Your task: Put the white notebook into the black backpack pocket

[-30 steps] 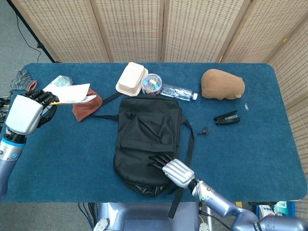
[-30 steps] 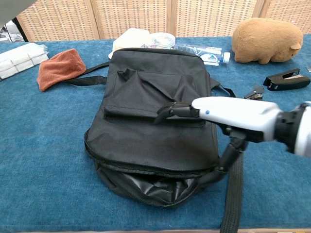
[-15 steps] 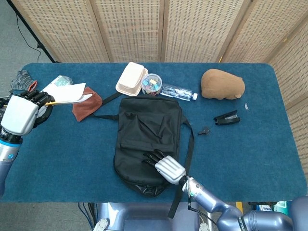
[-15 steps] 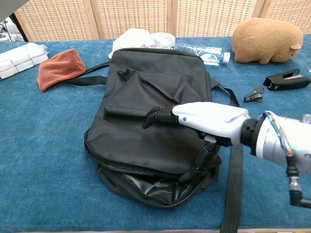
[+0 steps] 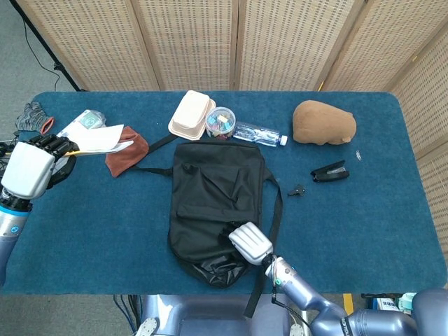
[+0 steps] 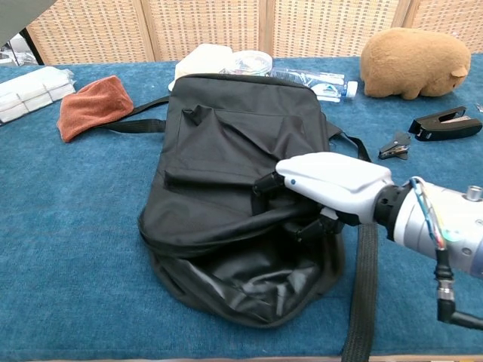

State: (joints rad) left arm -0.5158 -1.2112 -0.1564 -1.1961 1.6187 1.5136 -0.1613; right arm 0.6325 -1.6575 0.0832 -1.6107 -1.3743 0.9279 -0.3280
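The black backpack (image 5: 213,189) lies flat mid-table, its zipped mouth toward the near edge. My right hand (image 5: 250,242) grips the fabric at that mouth; in the chest view the right hand (image 6: 326,181) has its fingers curled into the top panel of the backpack (image 6: 234,143) and holds it lifted, so the shiny lining of the opening (image 6: 241,275) shows. At the far left my left hand (image 5: 33,168) holds the white notebook (image 5: 101,137) by one edge above the table, well clear of the bag.
A rust cloth (image 5: 129,150) lies under the notebook. Behind the bag stand a white lunch box (image 5: 191,114), a clear round tub (image 5: 220,122) and a water bottle (image 5: 257,134). To the right are a brown plush (image 5: 323,122), a black stapler (image 5: 330,171) and a small clip (image 5: 297,190).
My right hand slid across the bag's front, curled its fingers into the fabric by the mouth and lifted it, widening the opening. The left hand with the notebook barely moved.
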